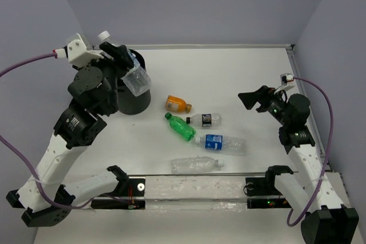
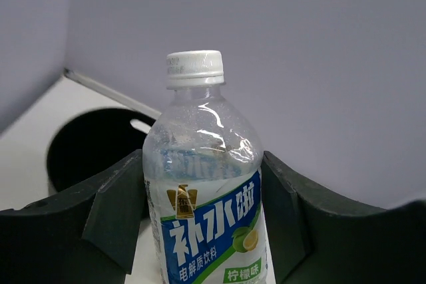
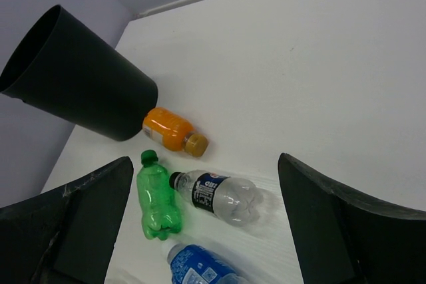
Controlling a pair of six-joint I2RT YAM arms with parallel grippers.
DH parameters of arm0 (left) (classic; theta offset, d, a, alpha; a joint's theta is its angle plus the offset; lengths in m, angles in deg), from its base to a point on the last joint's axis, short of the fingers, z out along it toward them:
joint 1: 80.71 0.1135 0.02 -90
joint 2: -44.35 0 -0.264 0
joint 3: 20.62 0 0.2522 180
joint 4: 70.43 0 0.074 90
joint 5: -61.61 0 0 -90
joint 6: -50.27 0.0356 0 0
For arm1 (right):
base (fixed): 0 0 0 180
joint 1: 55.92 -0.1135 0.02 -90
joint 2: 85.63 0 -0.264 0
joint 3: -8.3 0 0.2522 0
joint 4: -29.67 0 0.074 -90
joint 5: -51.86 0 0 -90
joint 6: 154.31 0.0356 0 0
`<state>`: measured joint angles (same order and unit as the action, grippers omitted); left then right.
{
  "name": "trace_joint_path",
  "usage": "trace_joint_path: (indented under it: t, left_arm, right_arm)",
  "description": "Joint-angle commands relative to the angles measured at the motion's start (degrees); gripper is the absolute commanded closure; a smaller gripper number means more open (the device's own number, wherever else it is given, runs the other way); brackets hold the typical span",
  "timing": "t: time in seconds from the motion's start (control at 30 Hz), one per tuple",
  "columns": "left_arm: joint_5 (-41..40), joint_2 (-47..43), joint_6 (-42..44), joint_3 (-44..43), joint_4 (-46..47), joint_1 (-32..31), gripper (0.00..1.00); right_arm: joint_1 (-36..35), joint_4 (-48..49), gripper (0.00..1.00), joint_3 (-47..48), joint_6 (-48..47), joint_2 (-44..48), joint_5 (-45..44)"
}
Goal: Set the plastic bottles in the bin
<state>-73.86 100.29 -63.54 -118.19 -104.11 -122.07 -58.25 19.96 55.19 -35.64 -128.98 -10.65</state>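
My left gripper (image 1: pixel 122 61) is shut on a clear bottle with a white-blue label (image 2: pixel 203 184) and holds it over the black bin (image 1: pixel 132 96); the bin's mouth shows in the left wrist view (image 2: pixel 93 147). On the table lie an orange bottle (image 1: pixel 176 104), a green bottle (image 1: pixel 181 127), a black-labelled clear bottle (image 1: pixel 205 119), a blue-labelled bottle (image 1: pixel 220 142) and a clear unlabelled bottle (image 1: pixel 196 164). My right gripper (image 1: pixel 249 100) is open and empty, above the table to the right of them. In its view are the bin (image 3: pixel 73 78) and the orange (image 3: pixel 172 131), green (image 3: pixel 157 197), black-labelled (image 3: pixel 219 197) and blue-labelled (image 3: pixel 200 267) bottles.
A clear rail (image 1: pixel 194 187) runs along the table's near edge between the arm bases. Grey walls close the table at the back and both sides. A purple cable (image 1: pixel 23 67) loops at the left arm.
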Motion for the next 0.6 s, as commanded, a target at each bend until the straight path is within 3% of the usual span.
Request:
trace_joint_path:
  t: [0.0, 0.1, 0.2, 0.43, 0.53, 0.57]
  left_arm:
    - [-13.41, 7.06, 18.26, -1.61, 15.6, 3.12, 0.54]
    - [-15.08, 12.94, 27.55, -2.06, 28.04, 10.92, 0.54]
    - [-14.82, 16.81, 31.17, -1.89, 34.3, 17.52, 0.53]
    - [-16.93, 23.86, 37.52, 4.43, 46.64, 21.41, 0.51]
    - [-16.05, 24.74, 35.77, 6.72, 47.26, 21.59, 0.33]
    - [-15.88, 24.74, 35.33, 7.86, 47.17, 21.59, 0.13]
  right_arm:
    - [-0.92, 4.03, 0.05, 0.27, -0.89, 0.55, 2.84]
    - [-1.54, 4.29, 0.06, 0.36, -1.24, 0.2, 3.54]
    - [-2.85, 5.25, 0.06, 0.36, -1.68, 0.2, 4.24]
    - [-8.29, 5.09, 0.06, 1.5, -4.23, -3.04, 5.21]
    - [-11.28, 3.25, 0.07, 3.26, -6.77, -5.15, 4.77]
    - [-13.91, 2.72, 0.07, 3.78, -7.56, -5.95, 4.6]
